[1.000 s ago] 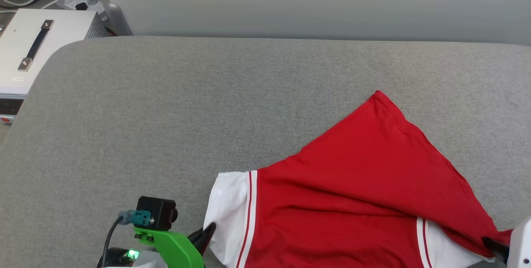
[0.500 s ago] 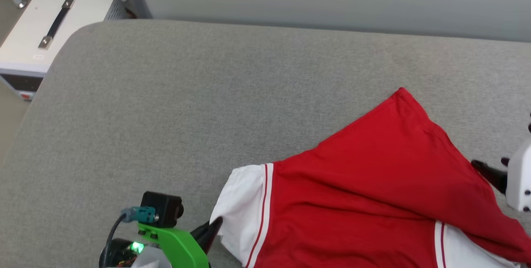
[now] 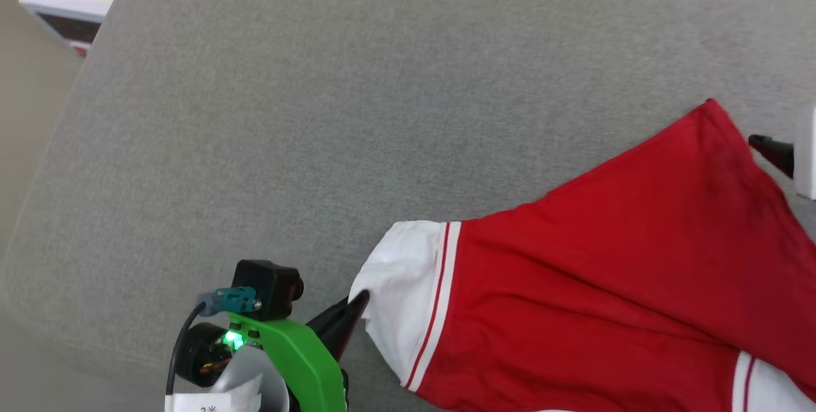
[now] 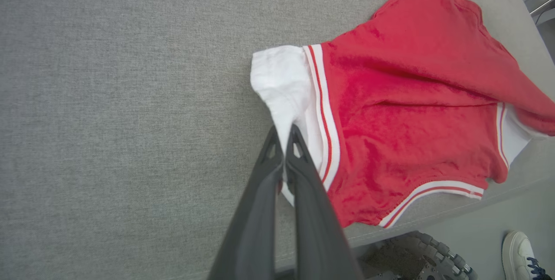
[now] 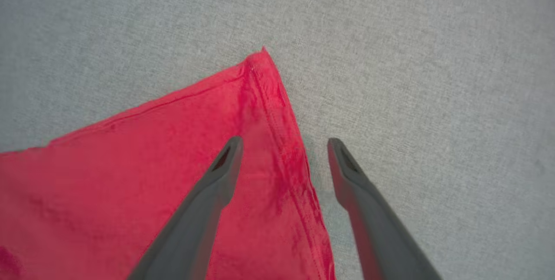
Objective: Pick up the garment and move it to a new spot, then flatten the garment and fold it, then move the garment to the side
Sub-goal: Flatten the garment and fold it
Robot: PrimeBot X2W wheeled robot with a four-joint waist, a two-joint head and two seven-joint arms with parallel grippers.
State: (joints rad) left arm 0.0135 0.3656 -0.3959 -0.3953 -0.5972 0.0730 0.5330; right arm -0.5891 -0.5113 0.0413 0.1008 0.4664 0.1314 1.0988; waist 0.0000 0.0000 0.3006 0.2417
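Left jaws pinch white sleeve [image 4: 282, 76]; garment [image 3: 605, 272] red, striped trim, creased.

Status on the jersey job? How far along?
Done: nothing visibly finished; the red jersey with white sleeve panels lies rumpled on the grey upholstered surface, one corner splayed out. In hand: left claw shut on a white sleeve; right claw open, straddling the red corner hem. Left: flattening, folding, moving aside.

A red jersey [image 3: 605, 272] with white sleeve panels and red-white striped trim lies rumpled on a grey padded bench [image 3: 319, 112] near its front edge, one red corner spread flat, one white sleeve pinched between the left fingers [image 4: 260, 193].
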